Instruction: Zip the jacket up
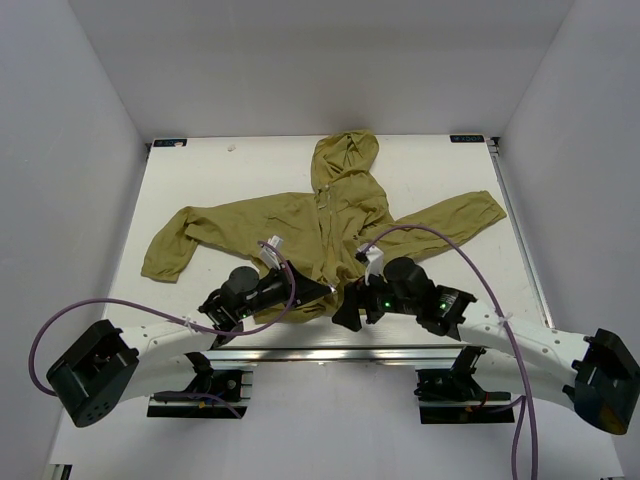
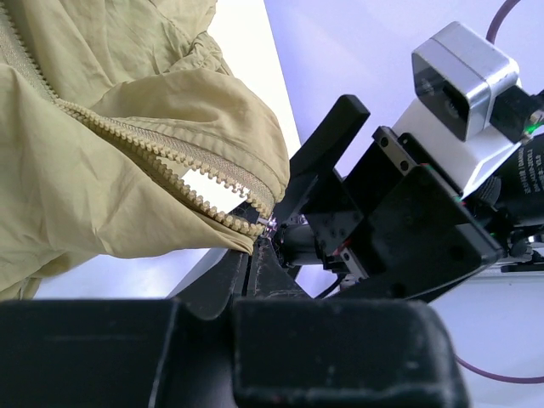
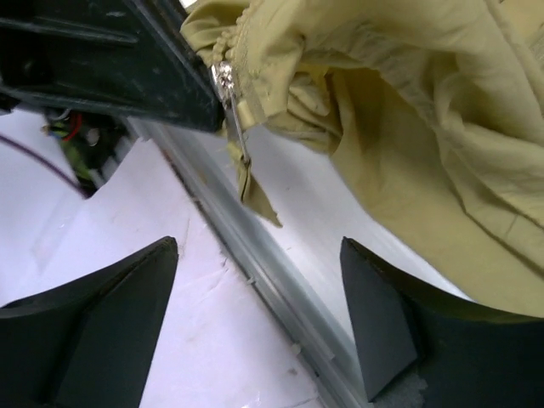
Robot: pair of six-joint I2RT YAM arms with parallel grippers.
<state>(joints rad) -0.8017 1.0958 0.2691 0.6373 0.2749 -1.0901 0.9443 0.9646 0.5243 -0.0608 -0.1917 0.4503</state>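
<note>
The olive jacket (image 1: 330, 215) lies spread on the table, hood at the far side, sleeves out left and right. Its light zipper (image 2: 161, 157) gapes open above the bottom hem. My left gripper (image 1: 322, 290) is shut on the jacket's bottom hem right at the zipper's lower end; in the left wrist view (image 2: 252, 246) the jaws are pressed together. My right gripper (image 1: 348, 302) is open and empty just right of it, above the near table edge. In the right wrist view (image 3: 259, 246) the metal zipper pull (image 3: 234, 119) with its fabric tab (image 3: 255, 191) hangs ahead of the open fingers (image 3: 127, 297).
The table's aluminium front rail (image 3: 255, 263) runs under the right gripper. White walls enclose the table (image 1: 200, 180) on three sides. Purple cables (image 1: 450, 245) loop over both arms. The two grippers nearly touch at the hem.
</note>
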